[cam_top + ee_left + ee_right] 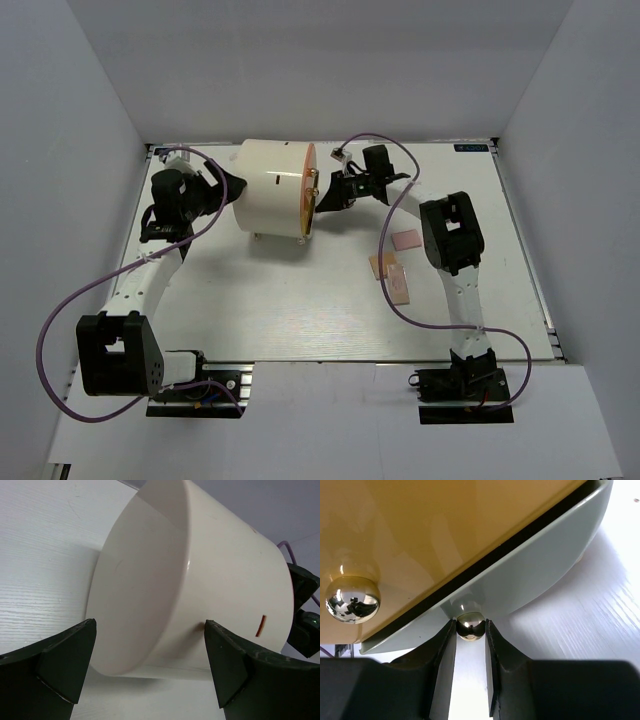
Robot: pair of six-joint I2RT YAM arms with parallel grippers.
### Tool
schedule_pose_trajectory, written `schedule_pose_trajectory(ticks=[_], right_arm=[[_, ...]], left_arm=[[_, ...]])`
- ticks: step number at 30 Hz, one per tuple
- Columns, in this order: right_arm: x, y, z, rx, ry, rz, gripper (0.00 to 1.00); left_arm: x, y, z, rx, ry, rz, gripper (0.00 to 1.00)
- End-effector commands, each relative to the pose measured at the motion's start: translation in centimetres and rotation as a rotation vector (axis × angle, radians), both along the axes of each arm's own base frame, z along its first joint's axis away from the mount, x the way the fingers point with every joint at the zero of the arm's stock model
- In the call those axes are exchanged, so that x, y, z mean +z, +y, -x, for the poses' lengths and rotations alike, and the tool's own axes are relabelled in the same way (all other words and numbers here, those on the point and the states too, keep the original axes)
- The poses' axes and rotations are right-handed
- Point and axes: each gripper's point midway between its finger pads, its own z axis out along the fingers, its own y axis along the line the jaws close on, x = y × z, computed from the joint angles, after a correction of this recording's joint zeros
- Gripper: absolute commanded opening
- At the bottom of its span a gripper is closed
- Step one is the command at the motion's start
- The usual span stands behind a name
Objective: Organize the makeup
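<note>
Right gripper (470,626) pinches knob (470,624), clear only on wrist cam; left gripper (149,630) open.

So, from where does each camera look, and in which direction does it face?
Top external: above and behind the bases, looking down on the table; the left arm and right arm show.
Left wrist: on the left arm, facing the cream cylinder; its open left claw frames it.
Right wrist: facing the cylinder's orange front; the right claw pinches a silver knob.
Shared: all three show the cylinder.
</note>
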Motion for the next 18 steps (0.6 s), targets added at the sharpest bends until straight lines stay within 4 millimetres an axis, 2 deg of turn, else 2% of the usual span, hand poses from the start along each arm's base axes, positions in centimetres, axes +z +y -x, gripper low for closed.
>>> schedule_pose_trajectory(ticks=[1,8,10,14,16,18], right_arm=[[-1.7,-3.3,-1.0,-0.079,-0.005,0.098,0.14],[-2.1,-4.7,0.1,-0.069,0.018,0.125,0.13],[-2.1,-4.9,0.1,-0.055,0.001,0.129,0.13],[-2.1,-4.8,0.1,-0.051,0.002,0.136,0.13],[-2.0,-4.7,-0.1,-0.053,0.006,0.136,0.13],[-1.9,-4.5,-0.1,-0.052,0.010,0.138,0.13]], left_arm=[[0.8,0.3,0.6,0.024,-0.016,-0.003,0.98],[1.3,0.8,0.6,0.044,-0.029,-0.003,0.98],[2.5,0.5,0.9,0.025,-0.073,0.004,0.98],[5.6,-1.5,1.7,-0.081,-0.191,-0.015,0.98],[5.8,-2.1,1.7,-0.140,-0.195,-0.051,0.98],[6.9,-3.2,1.7,-0.217,-0.225,-0.073,0.98]])
